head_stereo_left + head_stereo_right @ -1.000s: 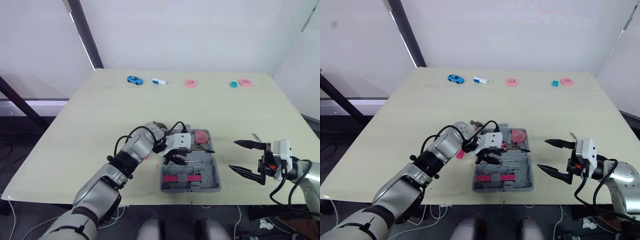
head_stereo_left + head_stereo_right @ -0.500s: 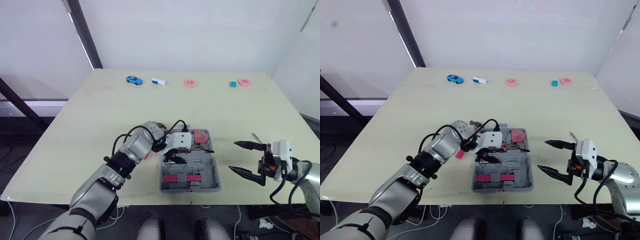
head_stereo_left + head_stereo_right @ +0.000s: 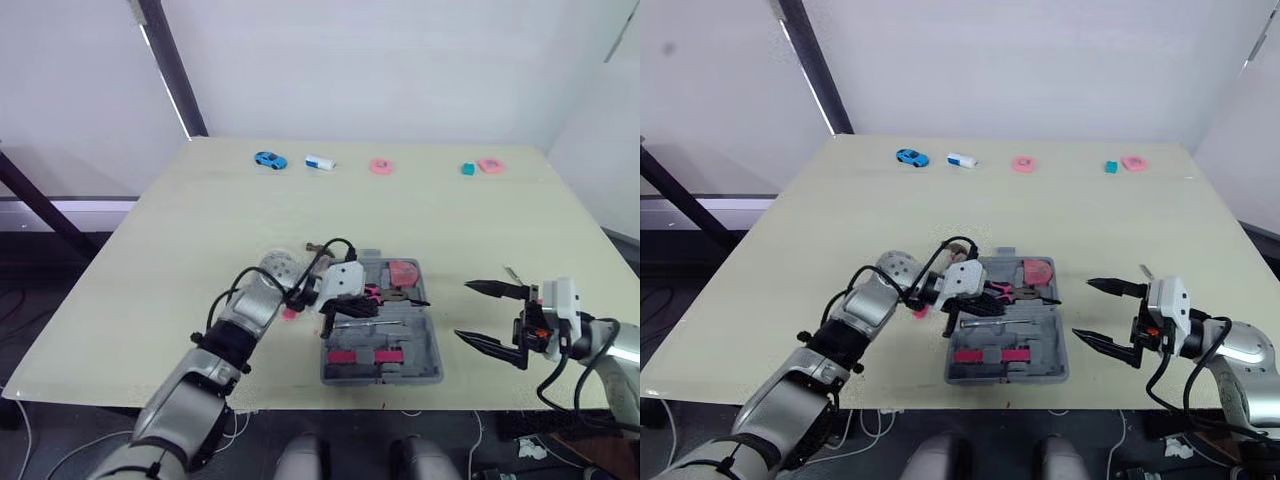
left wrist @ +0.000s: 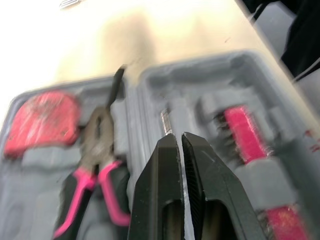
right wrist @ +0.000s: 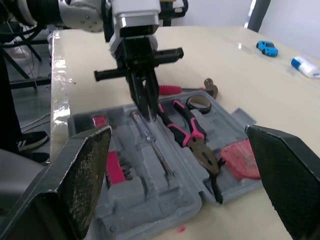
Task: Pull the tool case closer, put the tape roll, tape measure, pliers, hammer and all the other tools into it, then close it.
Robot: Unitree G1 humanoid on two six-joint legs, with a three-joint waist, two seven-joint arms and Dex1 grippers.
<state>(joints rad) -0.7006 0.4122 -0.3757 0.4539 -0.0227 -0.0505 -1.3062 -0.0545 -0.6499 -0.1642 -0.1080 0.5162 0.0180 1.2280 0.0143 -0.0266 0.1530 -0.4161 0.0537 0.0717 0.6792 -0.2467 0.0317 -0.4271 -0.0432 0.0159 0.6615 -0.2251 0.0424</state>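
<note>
The grey tool case (image 3: 432,350) lies open near the table's front edge. In it lie pink-handled pliers (image 3: 385,293), a red tape measure (image 3: 403,271), a screwdriver (image 5: 152,142) and pink bit holders. My left gripper (image 3: 331,312) is shut and points down over the case's left part, its tips just above the screwdriver's end, holding nothing. A pink-handled hammer (image 5: 172,89) lies on the table just outside the case, partly under my left arm. A brown tape roll (image 5: 199,103) sits at the case's edge. My right gripper (image 3: 463,311) hangs wide open to the right of the case.
Along the far edge sit a blue toy car (image 3: 267,159), a white-and-blue item (image 3: 319,162), a pink ring (image 3: 380,166), a teal block (image 3: 467,169) and another pink item (image 3: 489,165). A small metal piece (image 3: 511,273) lies near my right gripper.
My left gripper has risen a little over the case and shut. The right arm has stayed put.
</note>
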